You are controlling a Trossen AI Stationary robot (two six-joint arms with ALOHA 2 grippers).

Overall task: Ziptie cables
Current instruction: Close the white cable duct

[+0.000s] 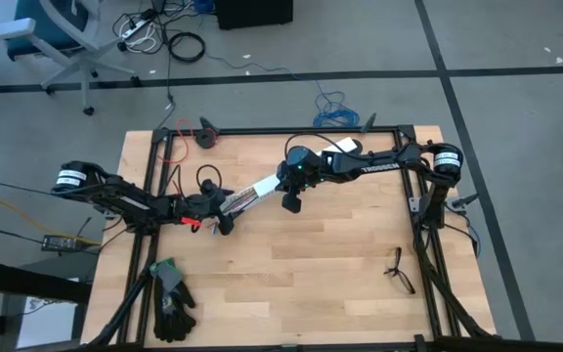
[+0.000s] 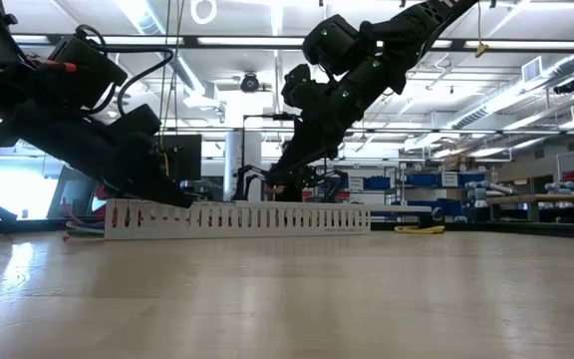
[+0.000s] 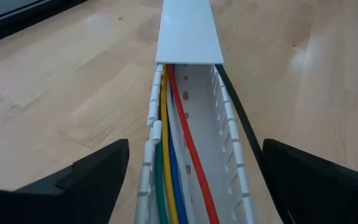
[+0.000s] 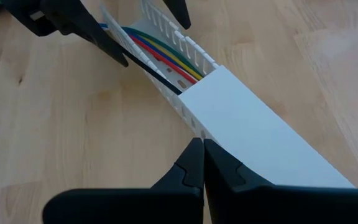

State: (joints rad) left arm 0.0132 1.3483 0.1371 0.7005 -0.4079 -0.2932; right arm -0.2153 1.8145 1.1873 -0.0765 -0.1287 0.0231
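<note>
A white slotted channel (image 1: 254,193) lies slantwise on the wooden table, and a white lid (image 3: 188,34) covers its far part. The cables (image 3: 173,162), red, yellow, blue and green, run inside the channel's uncovered part. The ziptie (image 3: 244,127), a thin black strip, lies along the outside of one slotted wall. My left gripper (image 3: 196,149) is open, with one finger on either side of the channel's uncovered end and a gap to each wall. My right gripper (image 4: 202,144) is shut, its tips over the channel's lid-covered part. My right gripper's shut fingertips (image 4: 194,152) come slanting down from the table's right side over the channel's lid-covered part. I cannot tell whether they touch it.
A pair of black gloves with green trim (image 1: 169,298) lies at the near left corner. A small black forked object (image 1: 399,269) lies near the right edge. A black cable loop (image 1: 206,181) sits behind the left gripper. Bare wood fills the table's near middle.
</note>
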